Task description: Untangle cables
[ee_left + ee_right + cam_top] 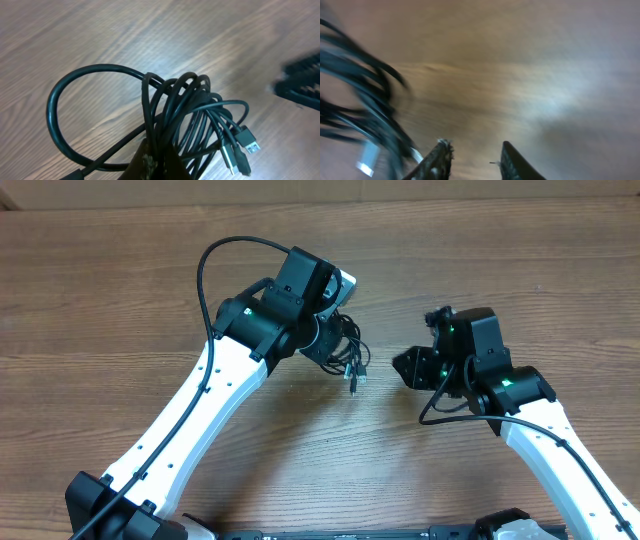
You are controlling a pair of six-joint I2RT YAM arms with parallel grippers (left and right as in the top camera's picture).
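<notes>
Cables (352,365) hang as one bunched knot near mid-table, lifted off the wooden table (120,260) by the left gripper (334,340), plug ends dangling below; likely raised so the loops sag apart and show where they cross. Right gripper (412,368) sits just beside the bundle, apart from it, pointed toward it, apparently set for a pull. Left wrist view: jaws closed tight on the bundle, one fingertip (146,161) showing at the pinch; several loops fan out above, one wide loop (65,110) swings left, and silver-tipped plugs (250,145) trail right. Right wrist view, badly blurred: fingers (440,159) stand partly apart with nothing between them; cords fill the left edge, a pale plug (367,165) low among them.
</notes>
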